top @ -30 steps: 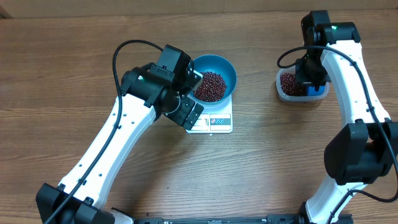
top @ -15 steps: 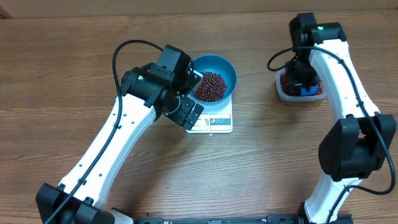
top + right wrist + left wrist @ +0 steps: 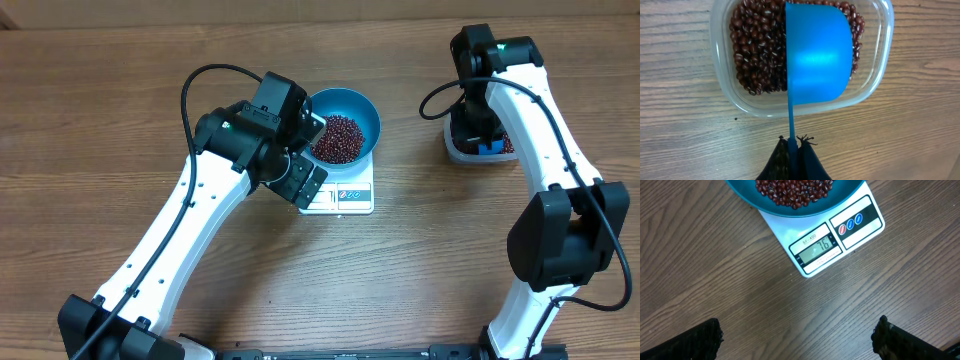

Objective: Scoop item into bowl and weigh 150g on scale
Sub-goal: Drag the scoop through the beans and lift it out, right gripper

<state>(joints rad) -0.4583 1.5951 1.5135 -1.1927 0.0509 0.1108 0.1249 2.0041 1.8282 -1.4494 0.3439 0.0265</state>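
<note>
**Beans in the bowl on the scale, scoop held over the tub**

The beans (image 3: 338, 138) lie heaped in the blue bowl (image 3: 366, 110). They cover its bottom and leave the inner wall bare on the right and far sides. The bowl stands on the far part of the white scale (image 3: 345, 196), and the scale's near strip is uncovered. In the left wrist view that strip carries the display (image 3: 817, 247), lit with digits that look like 76. Beside the display are a red button and two blue buttons (image 3: 850, 224). The scale rests flat on the wooden tabletop (image 3: 450, 270), near the middle and toward the far side.

The left end effector (image 3: 797, 347) hovers just beside the scale's near-left corner. Its two fingers are spread wide, with only bare wood between them. It touches neither the scale nor the bowl.

Well apart to the right, also toward the far side, a clear tub (image 3: 875, 85) sits on the tabletop and holds more beans. The right end effector (image 3: 792, 150) is pinched tight on the thin handle of a small blue scoop (image 3: 817, 55). The scoop's cup is over the right half of the tub, with its smooth blue outside turned toward the wrist camera. It hides the beans beneath it, while those in the left half lie uncovered. Whether the cup touches the beans cannot be told. From overhead, the right arm covers most of the tub, so only part of its rim and a bit of the blue scoop show.
</note>
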